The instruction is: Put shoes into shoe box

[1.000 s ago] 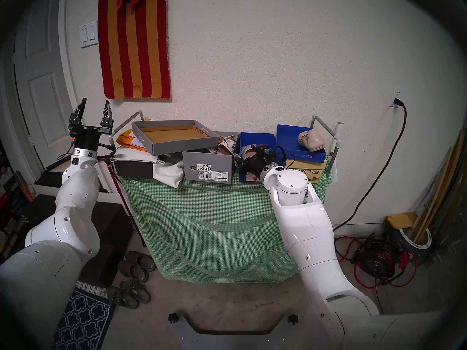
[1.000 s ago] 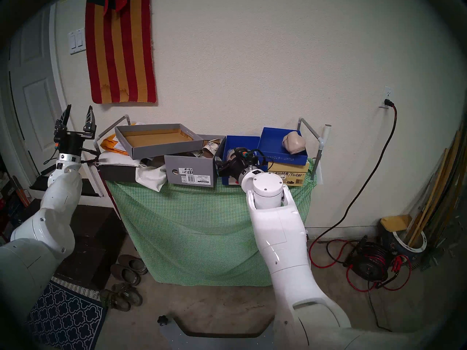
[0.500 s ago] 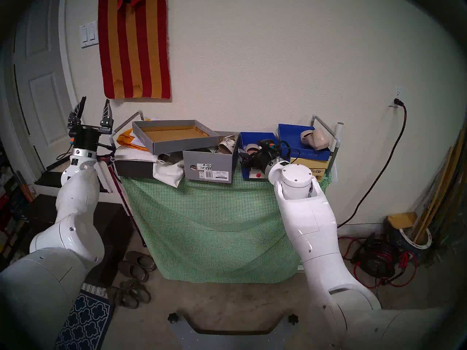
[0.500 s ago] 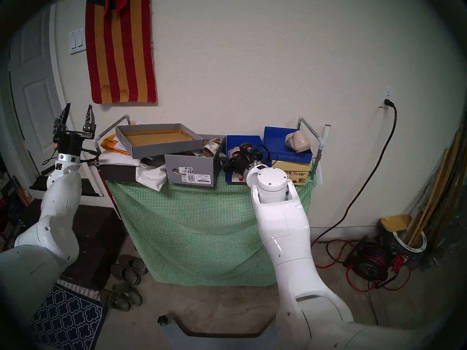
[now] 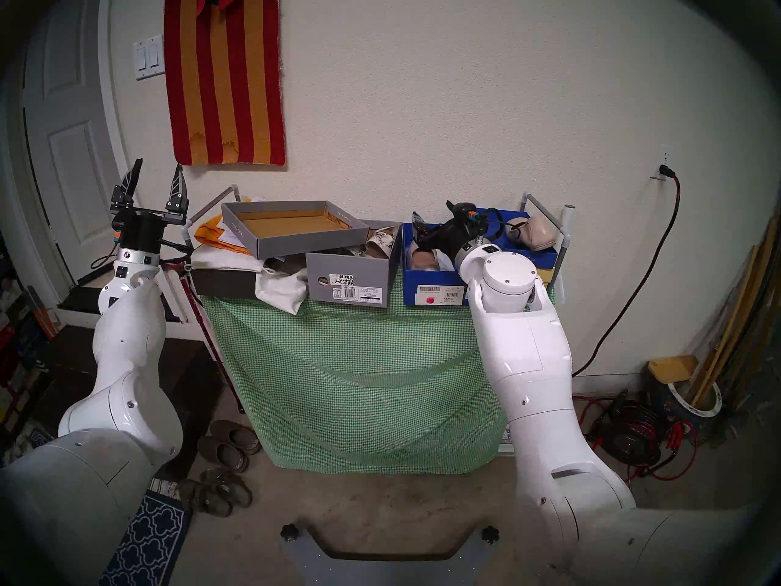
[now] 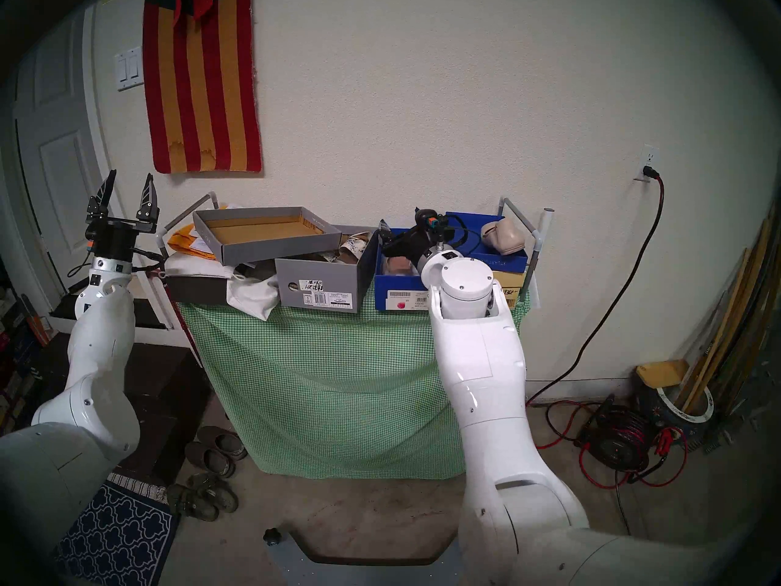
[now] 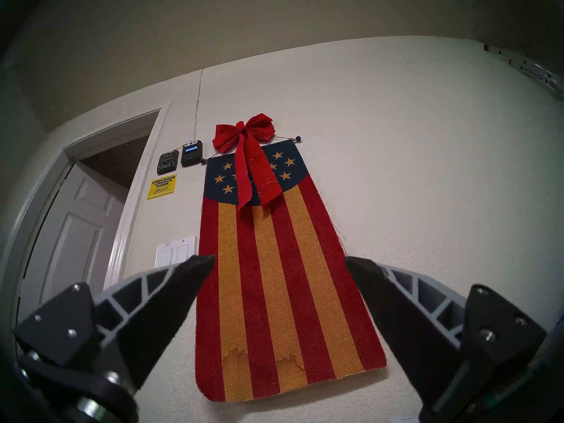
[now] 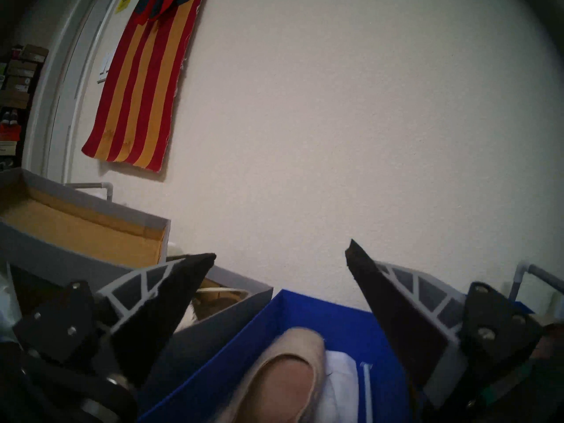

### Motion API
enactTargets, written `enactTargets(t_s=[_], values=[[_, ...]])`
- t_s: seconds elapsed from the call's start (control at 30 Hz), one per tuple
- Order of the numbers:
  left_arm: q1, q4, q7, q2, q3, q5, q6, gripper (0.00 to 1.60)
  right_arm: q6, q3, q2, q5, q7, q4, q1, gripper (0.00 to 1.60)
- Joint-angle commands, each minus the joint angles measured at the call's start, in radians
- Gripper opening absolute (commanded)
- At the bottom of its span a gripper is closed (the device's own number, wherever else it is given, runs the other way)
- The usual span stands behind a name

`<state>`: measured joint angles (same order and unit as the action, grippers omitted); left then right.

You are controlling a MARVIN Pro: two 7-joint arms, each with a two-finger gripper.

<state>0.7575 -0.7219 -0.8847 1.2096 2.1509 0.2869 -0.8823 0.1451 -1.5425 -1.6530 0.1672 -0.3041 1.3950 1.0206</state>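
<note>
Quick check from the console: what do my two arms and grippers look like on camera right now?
Both arms are glossy white, rounded shells with small dark screws. Each ends in a silver ring, black wrist block and orange-and-teal connector with black cables. The left gripper and right gripper each have two black pointed fingers backed by grey lattice ribs.

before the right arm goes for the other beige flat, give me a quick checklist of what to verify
1. Right gripper open and empty: ok.
2. One beige flat already inside the blue box: ok.
3. Second beige flat reachable, lying on the blue lid: ok.
4. Room beside the boxed flat for its mate: cannot tell.
5. Left gripper raised, open, away from the table: ok.
6. Right arm's cable free of the lid: cannot tell.
</note>
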Motion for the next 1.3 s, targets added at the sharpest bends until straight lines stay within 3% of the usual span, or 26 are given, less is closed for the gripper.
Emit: enactTargets(t_s=[0.0, 0.6, 1.07, 1.27], values=[[0.045, -0.085, 0.007, 0.022, 0.008, 0.004, 0.031, 1.60, -0.014, -0.020, -0.008, 0.000, 0.034, 0.027, -0.018, 1.60], [0.167, -0.328, 0.047, 0.087, 0.036, 0.000, 0.144, 1.60, -0.050, -0.073, -0.005, 0.041, 0.117, 0.129, -0.015, 1.60], [0.281, -0.553, 0.104, 0.151, 0.058, -0.030, 0.289, 1.60, -0.061, -0.079, -0.025, 0.062, 0.147, 0.186, 0.022, 1.60], [0.325, -0.649, 0.132, 0.178, 0.068, -0.055, 0.358, 1.60, -0.074, -0.044, -0.023, 0.119, 0.173, 0.193, 0.094, 1.60]])
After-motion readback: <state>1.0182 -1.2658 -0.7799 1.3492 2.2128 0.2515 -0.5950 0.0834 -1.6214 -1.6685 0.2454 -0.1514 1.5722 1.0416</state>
